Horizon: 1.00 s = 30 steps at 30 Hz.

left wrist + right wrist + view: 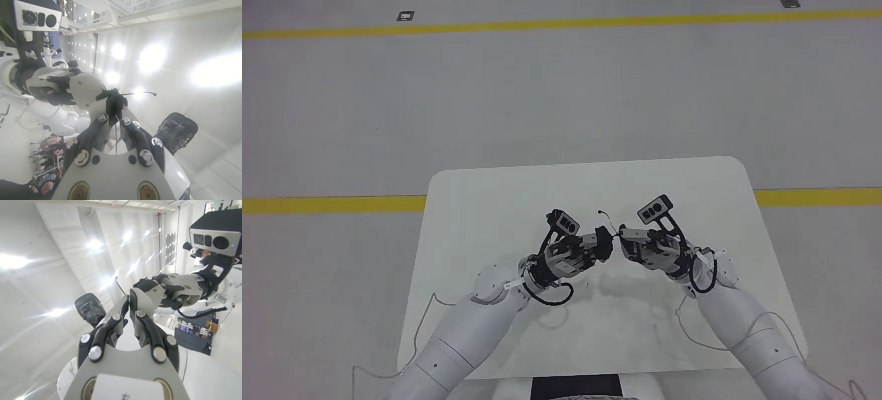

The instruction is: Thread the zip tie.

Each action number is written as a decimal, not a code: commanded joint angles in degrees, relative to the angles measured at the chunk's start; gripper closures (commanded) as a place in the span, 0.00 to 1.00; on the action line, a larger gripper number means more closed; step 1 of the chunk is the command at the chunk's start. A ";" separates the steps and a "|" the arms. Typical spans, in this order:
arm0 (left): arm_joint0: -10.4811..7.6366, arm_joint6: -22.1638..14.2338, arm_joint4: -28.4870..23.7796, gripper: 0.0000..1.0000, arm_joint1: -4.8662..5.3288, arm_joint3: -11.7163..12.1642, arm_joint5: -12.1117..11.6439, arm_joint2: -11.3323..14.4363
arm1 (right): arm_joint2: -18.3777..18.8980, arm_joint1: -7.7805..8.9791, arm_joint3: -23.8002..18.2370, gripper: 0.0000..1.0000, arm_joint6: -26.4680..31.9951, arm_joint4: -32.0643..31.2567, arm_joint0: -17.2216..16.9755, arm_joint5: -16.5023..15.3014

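Table (692, 190) beneath zip tie (150, 92), prob. held aloft.

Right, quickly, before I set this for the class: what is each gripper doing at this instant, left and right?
Left gripper: closed, pinching the zip tie.
Right gripper: closed on the same zip tie.

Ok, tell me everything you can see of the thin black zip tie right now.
The thin black zip tie is a slim, plastic-looking strip held in the air above the white table, where the two grippers meet. The left gripper and the right gripper both look shut on it. A short curved length sticks out past the grip, ending in a small blocky end. Another strand runs back into the left gripper. Whether it is threaded cannot be told.
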 commanded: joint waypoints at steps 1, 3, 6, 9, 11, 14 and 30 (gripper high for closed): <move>0.00 0.00 0.00 1.00 0.00 0.00 0.00 0.00 | 0.11 -0.11 0.05 0.95 0.02 -0.12 0.02 0.05; 0.00 0.00 0.00 1.00 0.00 0.00 0.00 0.00 | 0.22 -0.23 0.11 0.95 0.06 -0.29 0.03 0.14; 0.00 0.00 0.00 1.00 0.00 0.00 0.00 0.00 | 0.38 -0.39 0.19 0.93 0.12 -0.47 0.02 0.27; 0.00 0.00 0.00 1.00 0.00 0.00 0.00 0.00 | 0.53 -0.55 0.33 1.00 0.15 -0.75 0.00 0.35; 0.00 0.00 0.00 1.00 0.00 0.00 0.00 0.00 | 0.61 -0.62 0.52 1.00 0.15 -1.20 0.01 0.36; 0.00 0.00 0.00 1.00 0.00 0.00 0.00 0.00 | 0.82 -0.70 0.59 1.00 0.09 -2.04 -0.05 0.31; 0.00 0.00 0.00 1.00 0.00 0.00 0.00 0.00 | 3.57 0.29 0.54 1.00 -4.06 -16.60 -1.39 -0.60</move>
